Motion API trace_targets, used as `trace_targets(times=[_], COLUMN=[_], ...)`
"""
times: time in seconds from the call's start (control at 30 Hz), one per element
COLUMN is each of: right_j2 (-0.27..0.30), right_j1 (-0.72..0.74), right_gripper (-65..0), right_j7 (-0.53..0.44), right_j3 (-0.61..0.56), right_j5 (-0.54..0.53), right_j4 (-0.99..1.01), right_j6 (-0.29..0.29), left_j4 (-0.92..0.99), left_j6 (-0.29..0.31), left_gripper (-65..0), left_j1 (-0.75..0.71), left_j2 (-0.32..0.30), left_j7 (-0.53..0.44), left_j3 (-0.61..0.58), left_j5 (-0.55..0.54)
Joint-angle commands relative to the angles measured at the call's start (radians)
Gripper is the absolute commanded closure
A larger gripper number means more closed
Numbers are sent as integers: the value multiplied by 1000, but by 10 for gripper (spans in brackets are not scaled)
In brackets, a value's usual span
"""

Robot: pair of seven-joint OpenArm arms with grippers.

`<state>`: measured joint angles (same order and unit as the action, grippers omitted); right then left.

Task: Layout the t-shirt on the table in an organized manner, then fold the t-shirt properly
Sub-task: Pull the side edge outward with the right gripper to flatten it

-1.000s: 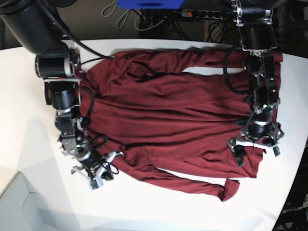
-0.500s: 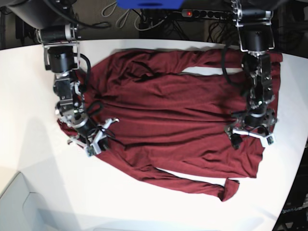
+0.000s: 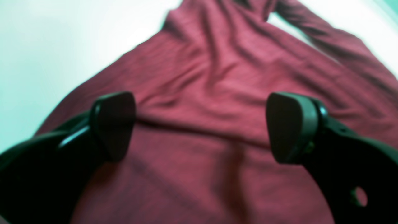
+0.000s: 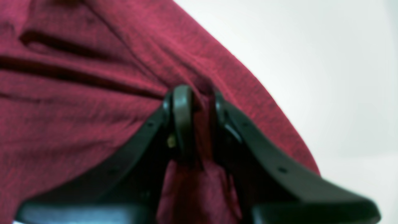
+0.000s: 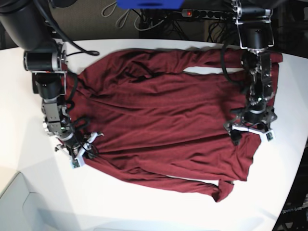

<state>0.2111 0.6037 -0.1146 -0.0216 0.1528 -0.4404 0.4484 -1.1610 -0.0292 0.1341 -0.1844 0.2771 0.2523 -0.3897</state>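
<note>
Surface: the table (image 5: 159,207) is glossy white with a curved edge; it also shows pale beside the cloth in both wrist views.
Background: dark floor, loose cables and a power strip (image 5: 207,13) with a small red light lie behind the far edge of the table.
Cloth: the t-shirt (image 5: 163,120) is dark maroon-red with long sleeves and lies spread flat across the middle of the table, with soft wrinkles over the body.
Sleeves: 1 sleeve runs along the far side of the shirt, the other along the near side, and its end is bent back on itself.
Right gripper: the right gripper (image 4: 196,109) is at the shirt's edge on the left of the base view; its 2 fingers are almost together, with a fold of the red cloth pinched between them.
Held fold: a bunch of the cloth hangs down between the fingers in the right wrist view, and the fabric around it is pulled into tight creases.
Left gripper: the left gripper (image 3: 199,124) is above the shirt on the right of the base view; its 2 pads (image 3: 113,124) stand wide apart, with only flat cloth between them and nothing held.
</note>
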Motion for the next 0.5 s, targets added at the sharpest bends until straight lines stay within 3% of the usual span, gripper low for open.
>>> trace_targets(times=[0.0,0.17,0.27,0.47], right_j2=[15,21,21,21], right_j1=[29,40,40,38], right_gripper=[-114,-114,-114,-118], right_j7=[-24,-81,-138,-236], right_j3=[1,-1,1,5], right_j5=[1,1,1,-2], right_j4=[-10,-13,-13,-53], right_j6=[-12,-196,-225,-227], left_j4=[-17,-18,-38,-81], left_j6=[5,5,5,7], left_gripper=[-650,-650,-650,-650], left_j1=[19,19,16,-12], left_j2=[-10,-10,-8,-11], left_j7=[-25,-25,-25,-22], left_j3=[2,-1,-6,-6], left_j5=[-2,-2,-2,-2])
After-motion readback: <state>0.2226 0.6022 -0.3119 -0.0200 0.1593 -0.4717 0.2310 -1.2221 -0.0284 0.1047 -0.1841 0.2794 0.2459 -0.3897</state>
